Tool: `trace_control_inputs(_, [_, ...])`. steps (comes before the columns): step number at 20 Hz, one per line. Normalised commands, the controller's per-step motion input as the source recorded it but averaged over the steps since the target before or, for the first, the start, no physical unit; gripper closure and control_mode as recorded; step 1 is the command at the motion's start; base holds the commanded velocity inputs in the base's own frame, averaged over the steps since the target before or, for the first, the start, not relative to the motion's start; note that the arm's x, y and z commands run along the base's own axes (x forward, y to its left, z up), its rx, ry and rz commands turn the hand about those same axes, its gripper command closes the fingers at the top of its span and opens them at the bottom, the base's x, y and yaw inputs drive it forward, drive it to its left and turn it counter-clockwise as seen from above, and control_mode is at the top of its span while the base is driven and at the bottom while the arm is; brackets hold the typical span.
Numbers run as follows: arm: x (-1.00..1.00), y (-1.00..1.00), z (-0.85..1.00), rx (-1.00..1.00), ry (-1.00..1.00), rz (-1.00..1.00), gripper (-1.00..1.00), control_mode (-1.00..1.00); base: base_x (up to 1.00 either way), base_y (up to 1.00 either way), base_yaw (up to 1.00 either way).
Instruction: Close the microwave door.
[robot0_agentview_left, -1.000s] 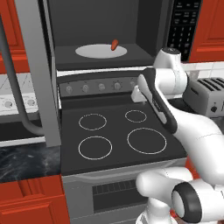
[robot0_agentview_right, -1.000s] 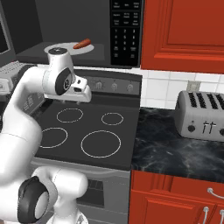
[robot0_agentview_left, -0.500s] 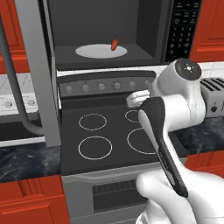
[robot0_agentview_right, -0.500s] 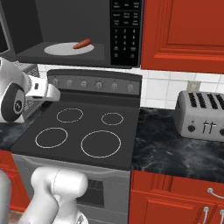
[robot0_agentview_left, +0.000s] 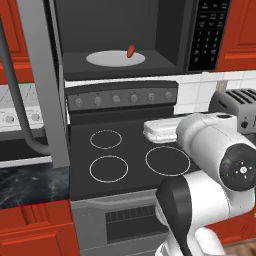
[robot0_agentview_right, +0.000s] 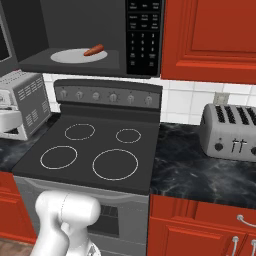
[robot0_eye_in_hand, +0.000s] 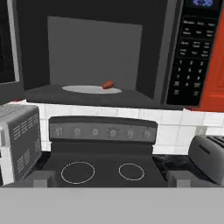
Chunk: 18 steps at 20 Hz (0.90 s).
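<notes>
Hanging near over the stove (robot0_agentview_left: 120, 150), the hand (robot0_eye_in_hand: 112, 178) shows two dark fingertips set wide apart, gripping nothing. Farther off, the microwave door (robot0_agentview_left: 42, 80) stands swung open at the left, its curved handle (robot0_agentview_left: 15, 100) nearest. Inside, an orange-red item (robot0_agentview_left: 130, 50) lies on the white plate (robot0_agentview_left: 107, 58).

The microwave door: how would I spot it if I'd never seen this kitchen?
Find the black stove between red cabinets; the open microwave hangs above it. The microwave door swings out at its left, a tall grey-framed panel with a long curved dark bar handle, unlike the slatted oven door below.
</notes>
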Motion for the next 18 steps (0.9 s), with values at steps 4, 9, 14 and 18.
trace_control_inputs(4, [-1.0, 0.33, 0.4, -0.01, -0.48, -0.17, -1.0, -1.0, 0.0, 0.0, 0.0])
trace_control_inputs(9, [-1.0, 0.52, 0.34, -0.19, -0.4, -0.14, -1.0, -1.0, 0.0, 0.0, 0.0])
trace_control_inputs(14, [-1.0, 0.73, 0.25, -0.26, -0.33, -0.11, -1.0, -1.0, 0.0, 0.0, 0.0])
trace_control_inputs(18, [-0.89, 0.94, 0.01, -0.26, -0.14, -0.15, -1.0, -1.0, 0.0, 0.0, 0.0])
